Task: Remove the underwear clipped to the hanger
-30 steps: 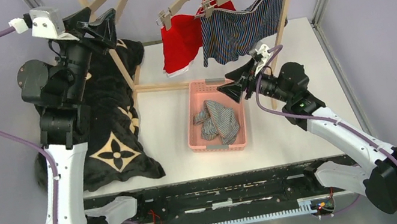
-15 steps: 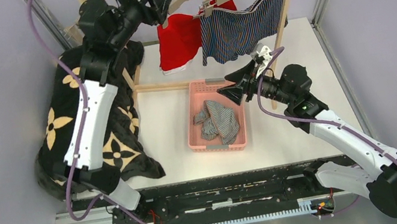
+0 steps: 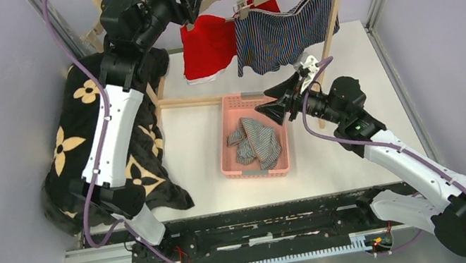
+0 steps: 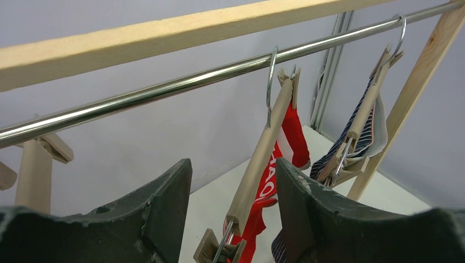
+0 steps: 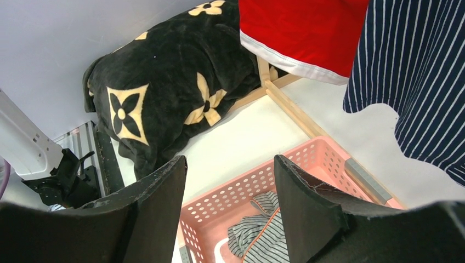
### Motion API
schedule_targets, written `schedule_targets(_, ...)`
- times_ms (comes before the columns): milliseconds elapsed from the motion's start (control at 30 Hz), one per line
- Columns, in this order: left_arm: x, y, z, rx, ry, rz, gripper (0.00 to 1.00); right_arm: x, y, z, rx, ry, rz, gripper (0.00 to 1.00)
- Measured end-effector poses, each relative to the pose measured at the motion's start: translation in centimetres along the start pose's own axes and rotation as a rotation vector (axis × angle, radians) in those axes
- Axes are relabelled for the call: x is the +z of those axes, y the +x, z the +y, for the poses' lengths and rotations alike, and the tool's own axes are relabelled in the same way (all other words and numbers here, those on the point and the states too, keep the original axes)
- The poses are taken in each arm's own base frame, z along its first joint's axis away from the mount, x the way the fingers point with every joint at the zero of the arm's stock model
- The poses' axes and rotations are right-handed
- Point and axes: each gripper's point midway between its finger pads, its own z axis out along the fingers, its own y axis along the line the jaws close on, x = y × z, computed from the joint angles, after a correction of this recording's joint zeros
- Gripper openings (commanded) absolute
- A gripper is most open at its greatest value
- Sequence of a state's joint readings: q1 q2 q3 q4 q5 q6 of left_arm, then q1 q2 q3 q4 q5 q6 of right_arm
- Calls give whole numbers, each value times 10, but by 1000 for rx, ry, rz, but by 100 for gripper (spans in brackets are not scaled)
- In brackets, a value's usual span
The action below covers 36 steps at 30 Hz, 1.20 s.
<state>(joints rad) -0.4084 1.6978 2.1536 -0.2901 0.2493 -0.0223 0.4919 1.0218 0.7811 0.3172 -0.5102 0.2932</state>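
- The left gripper (image 3: 194,1) is up by the rail (image 4: 164,90), jaws part open and gripping nothing. On the wrist view the hanger (image 4: 257,159) of the red briefs (image 3: 207,46) sits right in the gap.
- The red briefs hang clipped at 12 o'clock from the basket (image 3: 230,164). The boxers (image 3: 282,34) hang clipped just beside them at 3 o'clock, on their own hanger, and the striped briefs (image 3: 257,142) already lie in the basket.
- The step in hand looks like freeing the red briefs. My call: drop to the near clip (image 4: 211,249), square the jaws across it and squeeze it fully before any pull, or the cloth may drag the hanger along the rail.
- Pull downward, so the briefs fall toward the basket and not the blanket (image 3: 77,154) at 9 o'clock.
- The left arm (image 3: 105,131) stands tall, reaching to 12 o'clock, with the wrist turned toward 3 o'clock.
- The right gripper (image 3: 276,101) hovers part open and empty over the basket's 1 o'clock corner, beneath the boxers, its arm well above the tabletop (image 3: 197,145).
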Motion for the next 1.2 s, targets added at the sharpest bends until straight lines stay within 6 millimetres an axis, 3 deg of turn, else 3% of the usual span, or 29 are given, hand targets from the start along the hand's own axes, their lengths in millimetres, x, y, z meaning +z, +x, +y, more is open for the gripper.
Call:
schedule_targets(167, 12, 8, 0, 40, 17, -2, 60, 0, 3, 1, 1, -5, 2, 68)
schedule_targets(433, 37, 40, 6, 55, 23, 47, 51, 0, 3, 2, 1, -7, 1, 68)
schedule_targets(733, 37, 48, 6, 53, 24, 71, 45, 0, 2, 5, -4, -16, -9, 68)
schedule_targets(1200, 40, 57, 0, 55, 67, 76, 48, -3, -2, 9, -14, -26, -24, 69)
